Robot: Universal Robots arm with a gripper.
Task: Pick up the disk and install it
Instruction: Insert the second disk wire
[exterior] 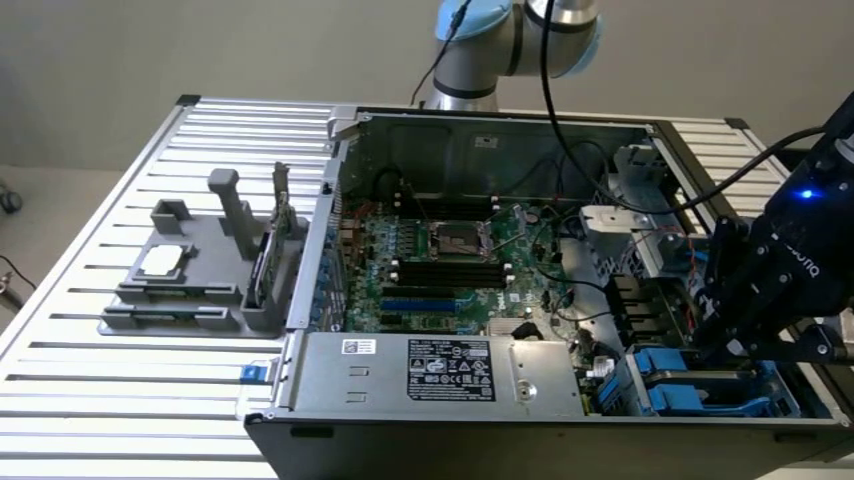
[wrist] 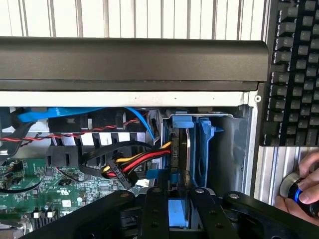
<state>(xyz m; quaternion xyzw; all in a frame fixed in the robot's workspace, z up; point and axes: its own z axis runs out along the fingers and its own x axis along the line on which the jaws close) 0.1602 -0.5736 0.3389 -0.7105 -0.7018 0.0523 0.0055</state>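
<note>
My claw (wrist: 173, 199) hangs right over the drive bay, its two black fingers (wrist: 155, 209) standing a little apart with a bit of blue carrier showing in the gap between them. I judge they are not pinching anything: the blue plastic sits between them without either pad plainly pressed to it.

Just past my fingertips sits the disk (wrist: 178, 149), edge-on and upright in its blue carrier frame (wrist: 203, 149), down in the bay against the case's side wall. To my eye it is seated or very nearly so. Beside the disk, on the motherboard side, the red, yellow and black power cable (wrist: 142, 162) runs up to it; that bundle lies close to my fingers and could snag.

To do this step well I would judge the thing to watch is straightness: the carrier should slide true along the bay's rails, and any push belongs on the frame's edge, not on the cable.

Farther from the disk lies the green motherboard (wrist: 35, 191), and beyond the bay the dark edge of the case (wrist: 129, 59). Outside the case wall, a keyboard (wrist: 294, 74) rests on the slatted table, and a person's hand (wrist: 304, 191) holds a round knob.

In the exterior view the claw (exterior: 747, 340) is down at the blue bay (exterior: 681, 385), on the far side of the power supply box (exterior: 441, 370) from the grey fixture stand (exterior: 200, 270).
</note>
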